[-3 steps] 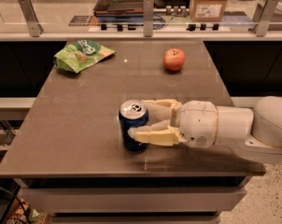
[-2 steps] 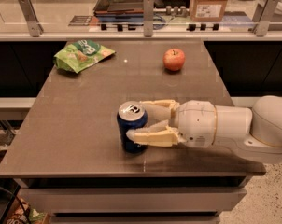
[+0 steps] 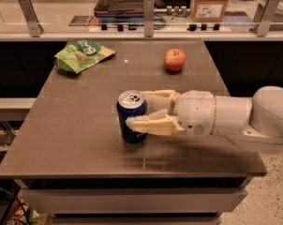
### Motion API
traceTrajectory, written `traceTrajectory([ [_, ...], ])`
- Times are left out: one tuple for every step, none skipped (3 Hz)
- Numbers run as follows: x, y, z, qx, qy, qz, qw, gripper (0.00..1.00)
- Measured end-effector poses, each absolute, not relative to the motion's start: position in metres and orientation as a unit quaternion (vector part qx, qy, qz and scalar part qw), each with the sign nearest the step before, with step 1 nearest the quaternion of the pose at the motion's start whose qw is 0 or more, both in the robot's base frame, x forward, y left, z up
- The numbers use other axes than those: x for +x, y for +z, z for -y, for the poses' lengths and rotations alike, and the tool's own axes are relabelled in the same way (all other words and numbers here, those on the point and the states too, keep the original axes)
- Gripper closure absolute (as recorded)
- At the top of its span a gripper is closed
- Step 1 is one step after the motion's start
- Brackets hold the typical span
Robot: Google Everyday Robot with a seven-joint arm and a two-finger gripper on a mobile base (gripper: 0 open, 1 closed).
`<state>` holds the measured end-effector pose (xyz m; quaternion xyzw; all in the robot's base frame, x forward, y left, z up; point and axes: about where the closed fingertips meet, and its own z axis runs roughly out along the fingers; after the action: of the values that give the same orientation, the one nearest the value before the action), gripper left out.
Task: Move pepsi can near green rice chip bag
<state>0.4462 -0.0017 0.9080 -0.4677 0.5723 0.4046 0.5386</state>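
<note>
The pepsi can (image 3: 130, 116), dark blue with a silver top, is held upright just above the brown table (image 3: 76, 125) near its front middle. My gripper (image 3: 138, 110) reaches in from the right, with one cream finger behind the can and one in front, closed around it. The green rice chip bag (image 3: 83, 55) lies at the table's far left corner, well away from the can and the gripper.
A red apple (image 3: 174, 59) sits at the far right of the table. Behind the table runs a glass-railed counter with a cardboard box (image 3: 209, 1) and a dark tray. The table's front edge is close below the can.
The can and gripper have moved slightly up together. The bag and the apple have not moved.
</note>
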Motion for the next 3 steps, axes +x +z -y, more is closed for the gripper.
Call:
traceTrajectory([
  [0.483, 0.928, 0.006, -0.451, 0.396, -0.587, 0.543, 1.0],
  [0.525, 0.958, 0.005, -0.437, 0.376, -0.597, 0.558, 1.0],
  [0.569, 0.978, -0.002, -0.424, 0.365, -0.597, 0.575, 1.0],
])
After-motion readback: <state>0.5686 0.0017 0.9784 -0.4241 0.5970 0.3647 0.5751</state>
